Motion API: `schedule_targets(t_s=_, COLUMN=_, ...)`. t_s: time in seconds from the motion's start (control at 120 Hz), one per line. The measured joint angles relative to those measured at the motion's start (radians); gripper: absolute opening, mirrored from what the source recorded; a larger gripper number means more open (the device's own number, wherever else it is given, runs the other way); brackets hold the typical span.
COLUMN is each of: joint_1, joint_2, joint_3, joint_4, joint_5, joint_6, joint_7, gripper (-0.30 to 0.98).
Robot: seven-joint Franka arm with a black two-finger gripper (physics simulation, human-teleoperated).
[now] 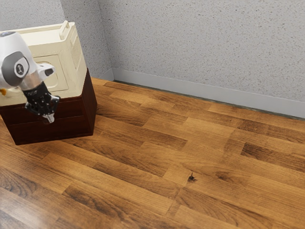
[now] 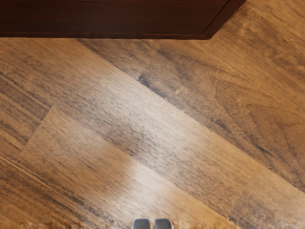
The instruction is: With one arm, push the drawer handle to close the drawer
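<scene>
The tool (image 1: 50,118) hangs closed, its tips practically together.

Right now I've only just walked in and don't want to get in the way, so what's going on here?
The robot arm is here to push a drawer closed in the dark wooden cabinet. Its gripper, shut and empty, hangs in front, and a cream-coloured box sits on top. I can't tell whether every drawer is fully closed.

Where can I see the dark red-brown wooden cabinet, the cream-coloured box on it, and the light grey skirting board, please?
Cabinet (image 1: 66,126), exterior view: lower front.
Box (image 1: 59,82), exterior view: front face.
Skirting board (image 1: 205,91), exterior view: middle stretch.
</scene>
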Motion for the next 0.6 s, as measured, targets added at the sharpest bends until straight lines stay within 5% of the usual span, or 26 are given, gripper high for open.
schedule_targets(t_s=0.167, joint_1=-0.256, joint_2=-0.005, joint_3=-0.003, joint_4=0.157, joint_5=0.028, joint_6=-0.233, joint_7=0.013, gripper=-0.10)
schedule_targets(t_s=0.283, joint_1=-0.326, joint_2=0.056, joint_3=0.000, joint_4=0.272, joint_5=0.097, joint_6=-0.285, joint_7=0.034, gripper=-0.09)
schedule_targets(t_s=0.6, joint_1=-0.367, joint_2=0.078, joint_3=-0.005, joint_4=0.400, joint_5=0.157, joint_6=-0.330, joint_7=0.091, gripper=0.48)
